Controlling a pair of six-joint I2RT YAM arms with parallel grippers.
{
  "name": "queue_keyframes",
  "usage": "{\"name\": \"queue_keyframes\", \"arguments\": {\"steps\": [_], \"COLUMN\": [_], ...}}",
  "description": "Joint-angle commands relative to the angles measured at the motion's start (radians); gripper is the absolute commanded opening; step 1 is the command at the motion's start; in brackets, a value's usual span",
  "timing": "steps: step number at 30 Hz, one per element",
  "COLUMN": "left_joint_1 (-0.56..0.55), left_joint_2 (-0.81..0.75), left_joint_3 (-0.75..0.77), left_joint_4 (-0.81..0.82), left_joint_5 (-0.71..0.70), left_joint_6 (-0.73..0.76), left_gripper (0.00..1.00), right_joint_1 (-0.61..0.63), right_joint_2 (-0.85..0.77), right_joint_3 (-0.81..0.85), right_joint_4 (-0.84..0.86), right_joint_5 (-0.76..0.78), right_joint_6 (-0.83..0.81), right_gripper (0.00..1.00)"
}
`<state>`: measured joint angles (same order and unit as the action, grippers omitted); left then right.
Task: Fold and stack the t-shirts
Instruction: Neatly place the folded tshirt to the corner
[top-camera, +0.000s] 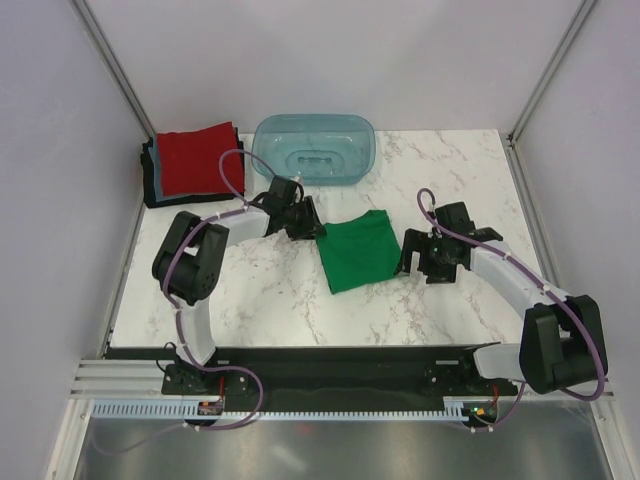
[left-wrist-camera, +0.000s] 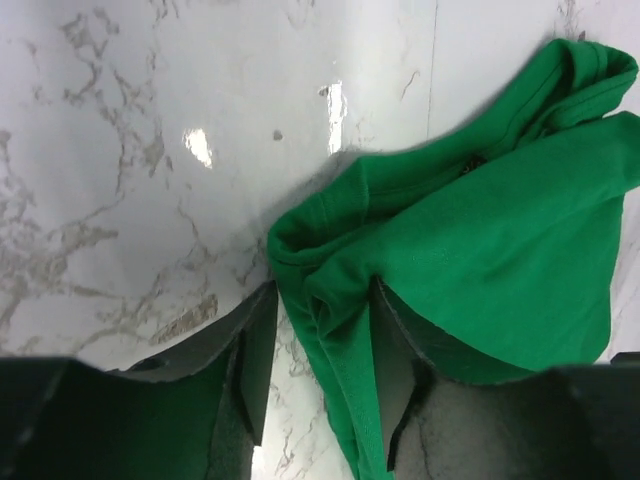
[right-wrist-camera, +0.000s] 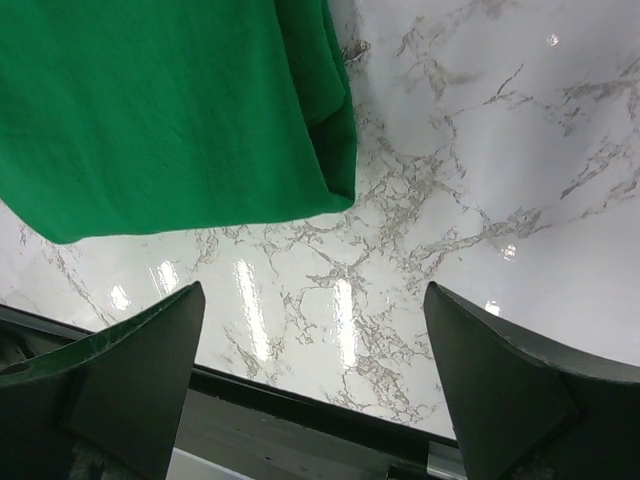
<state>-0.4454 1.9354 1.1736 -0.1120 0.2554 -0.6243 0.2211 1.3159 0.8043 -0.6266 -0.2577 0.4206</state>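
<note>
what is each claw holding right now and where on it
The left claw is still closing on the green t-shirt, around a bunched fold at its edge; the right claw is open and holds nothing.

Green t-shirt, white grey-veined table

Bright even overhead light, soft shadows, white glare spots on the marble tabletop, near jaws dark and blurred

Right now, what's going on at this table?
The left gripper is closing on a bunched edge of the bright green cloth t-shirt, which lies partly folded mid-table. The right gripper is open over the bare marble tabletop beside the shirt's other edge, holding nothing. A stack of folded t-shirts, red on top, sits at the far left, next to a translucent teal plastic tub.
</note>
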Motion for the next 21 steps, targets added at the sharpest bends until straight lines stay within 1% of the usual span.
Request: {"name": "queue_keyframes", "arguments": {"steps": [1, 3, 4, 6, 7, 8, 10, 12, 17, 21], "left_joint_1": [0.001, 0.001, -0.001, 0.001, -0.001, 0.001, 0.004, 0.014, 0.069, 0.117], "left_joint_2": [0.059, 0.066, 0.079, 0.091, 0.099, 0.097, 0.083, 0.037, -0.068, -0.14], "left_joint_3": [0.034, 0.043, 0.057, 0.078, 0.086, 0.095, 0.118, 0.136, 0.175, 0.247], "left_joint_4": [0.034, 0.034, 0.032, 0.037, 0.035, 0.035, 0.003, -0.024, -0.164, -0.271], "left_joint_5": [0.016, 0.018, 0.021, 0.045, 0.057, 0.059, 0.062, 0.054, 0.007, -0.036], "left_joint_6": [-0.025, -0.025, -0.023, -0.018, -0.012, -0.005, 0.026, 0.049, 0.136, 0.208], "left_gripper": [0.48, 0.44, 0.33, 0.21, 0.08, 0.02, 0.02, 0.02, 0.02, 0.02], "right_joint_1": [0.007, 0.011, 0.012, 0.012, 0.014, 0.015, 0.014, 0.014, 0.015, 0.015], "right_joint_2": [0.006, 0.016, 0.016, 0.014, 0.011, 0.005, -0.003, -0.02, -0.073, -0.109], "right_joint_3": [-0.007, -0.008, -0.008, -0.005, -0.007, -0.007, -0.011, -0.02, -0.025, -0.024], "right_joint_4": [0.025, 0.027, 0.027, 0.025, 0.024, 0.024, 0.021, 0.021, 0.016, 0.01], "right_joint_5": [-0.018, -0.023, -0.026, -0.028, -0.029, -0.031, -0.038, -0.058, -0.087, -0.101], "right_joint_6": [-0.022, -0.022, -0.02, -0.02, -0.022, -0.02, -0.02, -0.016, -0.009, -0.006], "right_gripper": [0.98, 0.98, 0.98, 0.98, 0.98, 0.98, 0.98, 0.98, 0.98, 0.98]}}
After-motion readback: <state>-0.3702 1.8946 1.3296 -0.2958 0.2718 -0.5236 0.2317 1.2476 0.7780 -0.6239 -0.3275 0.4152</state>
